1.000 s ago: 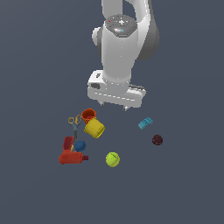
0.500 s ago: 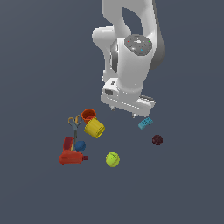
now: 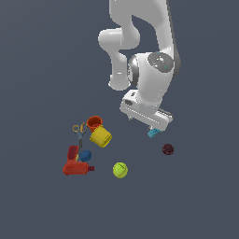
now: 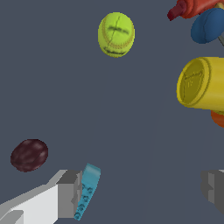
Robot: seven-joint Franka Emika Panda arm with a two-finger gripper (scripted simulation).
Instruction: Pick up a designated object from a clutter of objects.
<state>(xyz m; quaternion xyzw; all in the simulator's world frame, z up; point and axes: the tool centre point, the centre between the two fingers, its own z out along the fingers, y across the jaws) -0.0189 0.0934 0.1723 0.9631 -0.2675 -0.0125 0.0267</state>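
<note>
Ground (image 3: 42, 60): lying flat and showing one even dark slate-grey tone.
Ground's surface: staying plain and unmarked across both views.

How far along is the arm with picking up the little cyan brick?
Done: the arm is over the cyan brick, away from the yellow cup and green ball. In hand: the gripper is open, one finger right beside the brick, the other on its far side, so the brick is between them. Left: close on the brick and lift; it is not gripped yet.
</note>
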